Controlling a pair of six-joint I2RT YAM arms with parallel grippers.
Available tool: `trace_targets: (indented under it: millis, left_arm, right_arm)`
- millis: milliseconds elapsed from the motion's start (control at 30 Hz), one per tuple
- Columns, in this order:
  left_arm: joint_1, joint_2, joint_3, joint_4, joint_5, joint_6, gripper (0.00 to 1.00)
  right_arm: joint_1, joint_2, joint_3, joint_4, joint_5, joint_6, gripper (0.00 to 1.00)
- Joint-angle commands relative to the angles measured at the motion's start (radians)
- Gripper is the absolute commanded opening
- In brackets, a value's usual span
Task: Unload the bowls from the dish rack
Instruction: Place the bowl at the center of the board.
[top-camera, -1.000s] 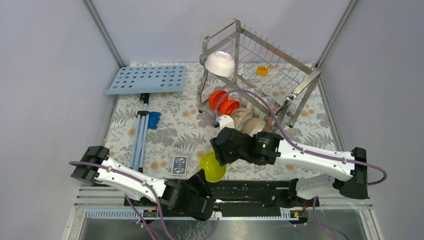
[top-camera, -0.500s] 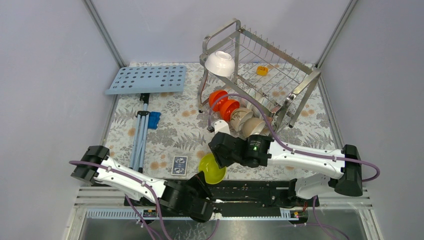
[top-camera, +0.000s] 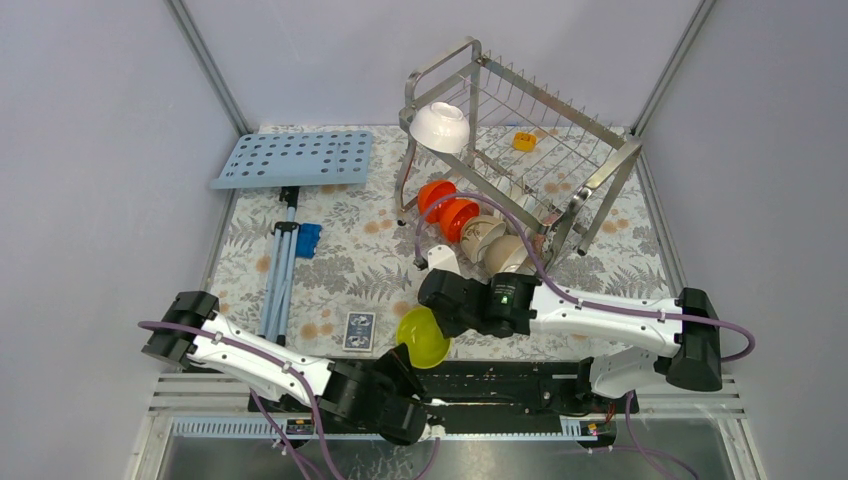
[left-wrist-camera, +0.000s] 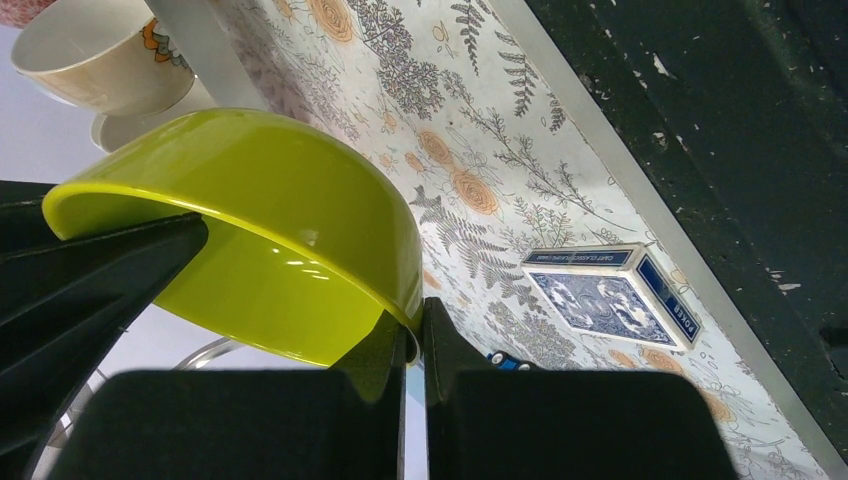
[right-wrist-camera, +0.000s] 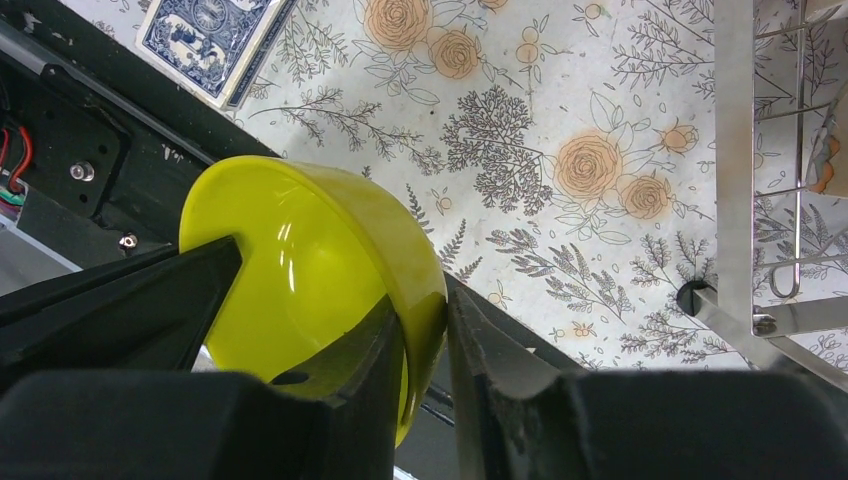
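Left gripper pinches the yellow-green bowl by its rim; right gripper straddles that rim (clamped or not, I cannot tell).

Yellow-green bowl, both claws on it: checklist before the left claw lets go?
1. Left claw pinched shut on the rim of the yellow-green bowl: ok.
2. Right claw straddling the rim, one finger inside and one outside: ok.
3. Right claw fully clamped: cannot tell.
4. Bowl out of the dish rack: ok.
5. Card box apart from the bowl: ok.
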Motion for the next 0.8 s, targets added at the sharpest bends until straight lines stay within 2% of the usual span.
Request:
trace_targets:
  millis: [0, 67, 133, 167, 200, 300, 333, 367, 600, 767]
  left_arm:
    - [-0.008, 0.003, 0.044, 0.011, -0.02, -0.031, 0.0]
    - [-0.008, 0.003, 0.051, 0.021, -0.021, -0.034, 0.0]
    - [-0.008, 0.003, 0.057, 0.039, -0.031, -0.036, 0.0]
    - [-0.008, 0.003, 0.059, 0.045, -0.037, -0.037, 0.03]
    - [-0.008, 0.003, 0.062, 0.053, -0.039, -0.045, 0.13]
    - [-0.008, -0.014, 0.064, 0.087, -0.058, -0.083, 0.62]
    - [-0.008, -0.022, 0.064, 0.105, -0.077, -0.099, 0.93]
    - [-0.008, -0.026, 0.064, 0.12, -0.103, -0.115, 0.98]
    - [-0.008, -0.015, 0.072, 0.144, -0.279, -0.274, 0.99]
    - [-0.008, -0.049, 0.17, 0.168, -0.297, -0.414, 0.99]
  right_arm:
    - [0.015, 0.008, -0.001, 0.012, 0.02, 0.018, 0.25]
    - [0.018, 0.012, 0.006, 0.009, 0.018, 0.022, 0.16]
    - [0.024, 0.015, 0.02, 0.004, 0.019, 0.027, 0.02]
    - [0.027, 0.016, 0.027, 0.001, 0.021, 0.029, 0.0]
    - [0.029, 0.015, 0.032, -0.002, 0.023, 0.031, 0.0]
    - [0.031, -0.008, 0.027, -0.007, 0.055, 0.041, 0.0]
    - [0.031, -0.019, 0.02, -0.009, 0.068, 0.046, 0.0]
    - [0.031, -0.031, 0.011, -0.009, 0.081, 0.049, 0.0]
    - [0.031, -0.113, -0.035, -0.005, 0.186, 0.075, 0.0]
    - [0.031, -0.159, -0.074, -0.017, 0.276, 0.089, 0.0]
